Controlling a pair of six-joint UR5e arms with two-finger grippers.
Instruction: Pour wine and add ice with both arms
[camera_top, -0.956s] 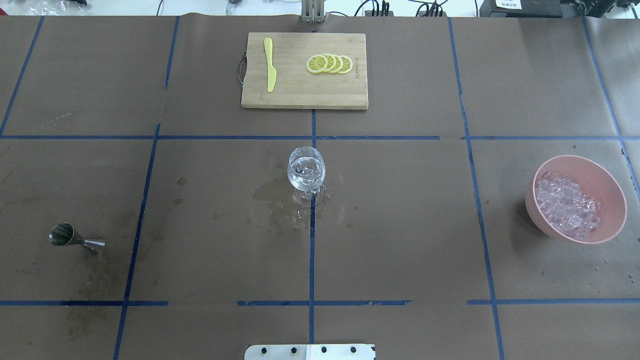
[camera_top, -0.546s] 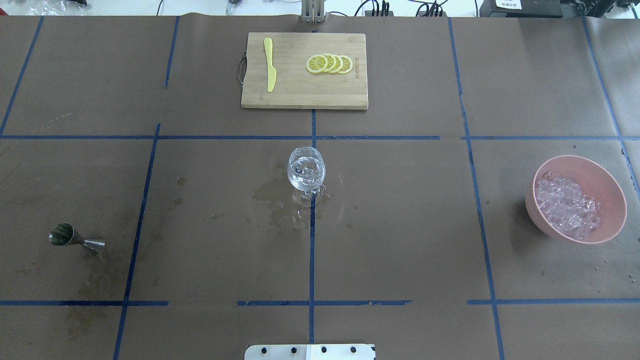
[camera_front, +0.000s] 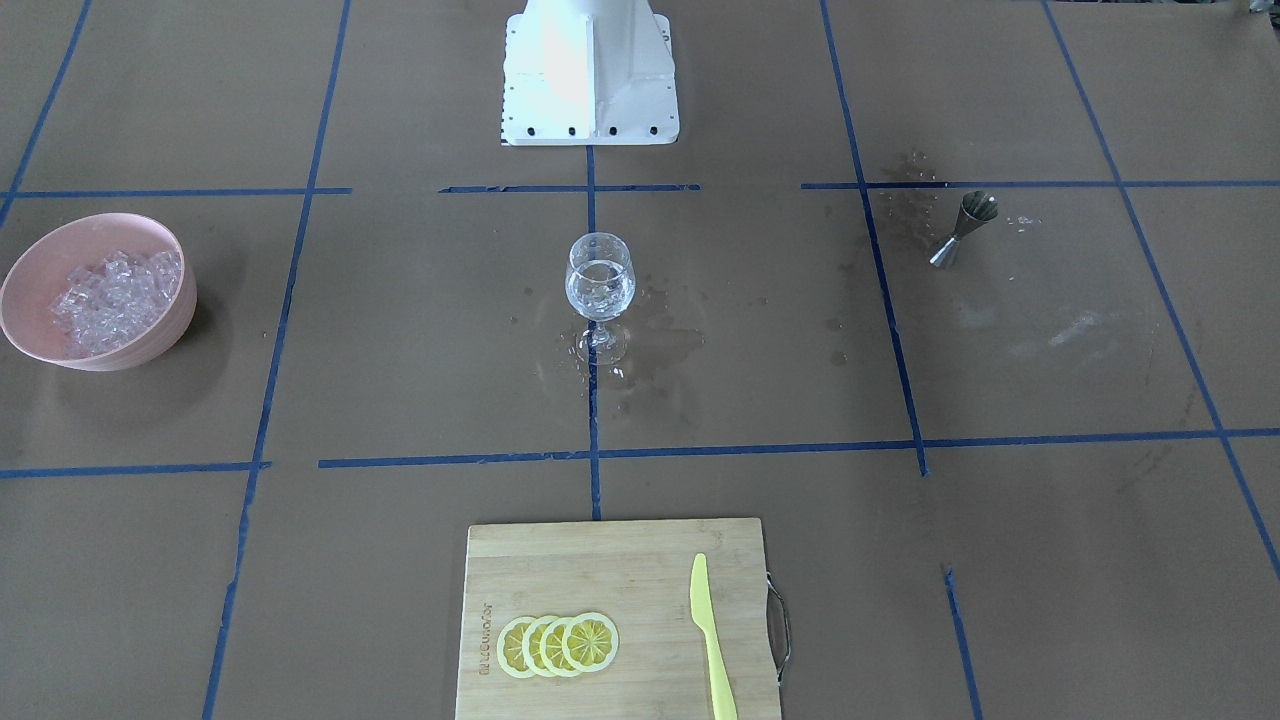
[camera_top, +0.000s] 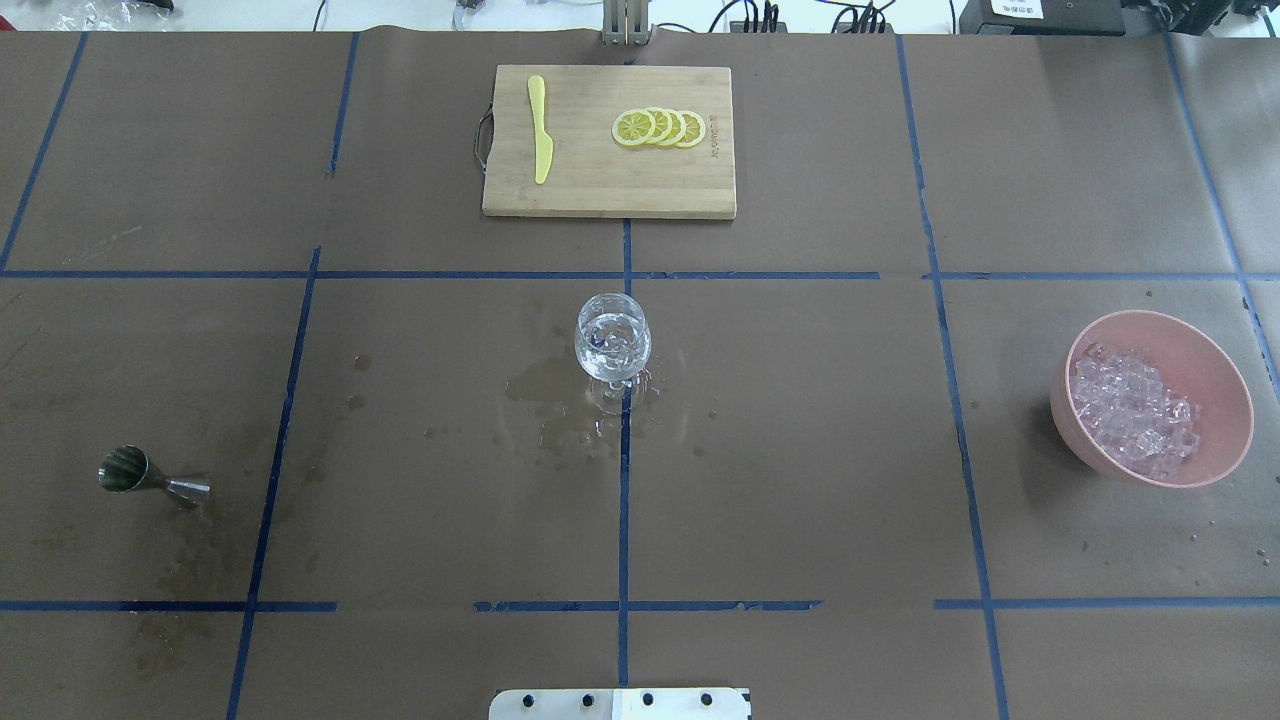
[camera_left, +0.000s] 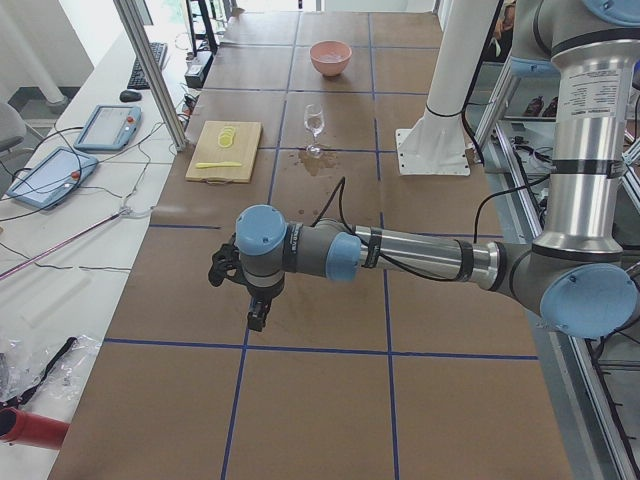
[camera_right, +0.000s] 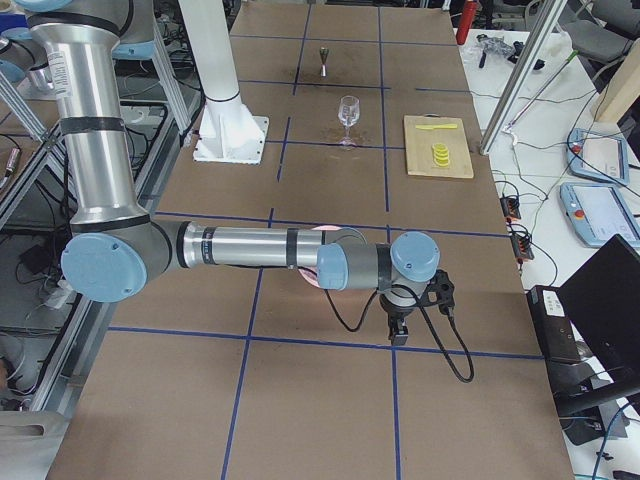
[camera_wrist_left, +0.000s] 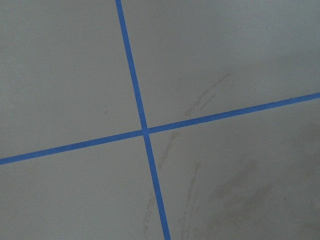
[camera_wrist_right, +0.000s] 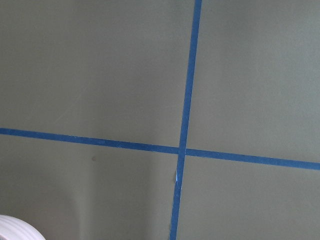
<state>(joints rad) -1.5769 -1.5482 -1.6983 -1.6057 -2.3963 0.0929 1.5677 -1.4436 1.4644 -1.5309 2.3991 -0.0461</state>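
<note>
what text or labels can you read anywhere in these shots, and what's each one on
Nothing is clear enough to quote.
Engraved mark along one short edge of the cutting board: too small and blurred to read.
white label on the black box at the table's far edge: too small to read.
Small print down the upright tube of the left arm: blurred, unreadable.

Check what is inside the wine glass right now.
The wine glass holds clear wine with some ice in its bowl. The number of pieces cannot be told: clear cubes blend into clear liquid. Spilled wet patches lie around its foot.
</note>
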